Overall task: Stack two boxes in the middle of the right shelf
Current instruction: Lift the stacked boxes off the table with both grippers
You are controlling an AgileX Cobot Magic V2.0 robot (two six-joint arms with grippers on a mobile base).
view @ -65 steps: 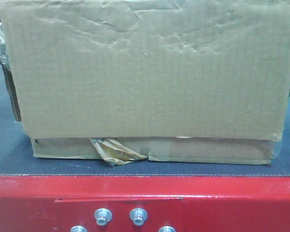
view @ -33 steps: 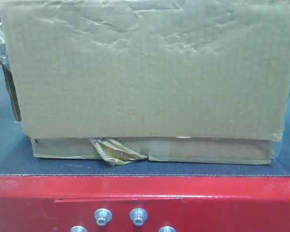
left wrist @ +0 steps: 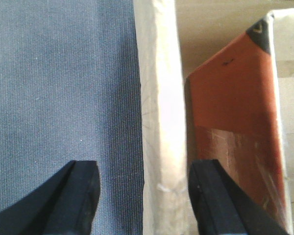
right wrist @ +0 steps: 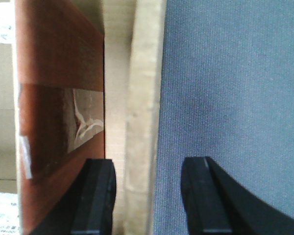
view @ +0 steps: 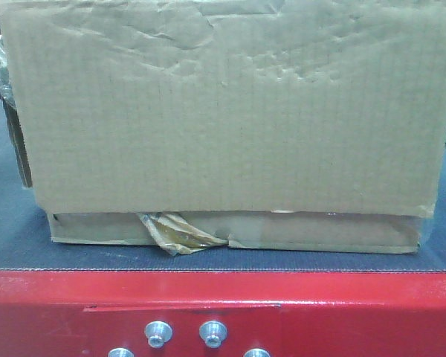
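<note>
The box [view: 223, 119] sits on the desk [view: 7, 238], close behind the red front rail [view: 357, 305]. Neither the steel shelf nor a second box is in view.

Left claw [left wrist: 144, 169]: jaws apart, astride the box's left side. One finger is outside over the belt, the other inside beside an orange-brown panel [left wrist: 235, 98].

Right claw [right wrist: 148, 164]: jaws likewise apart, astride the opposite side.

Judged step: gripping both sides for a two-arm lift.

Recommendation: close both claws together with full pad contact on the card, then raise evenly. The card is creased, and torn tape [view: 178, 234] at the lower edge suggests a weak bottom.

Surface: dark woven belt, flat. The box hides the room beyond.
</note>
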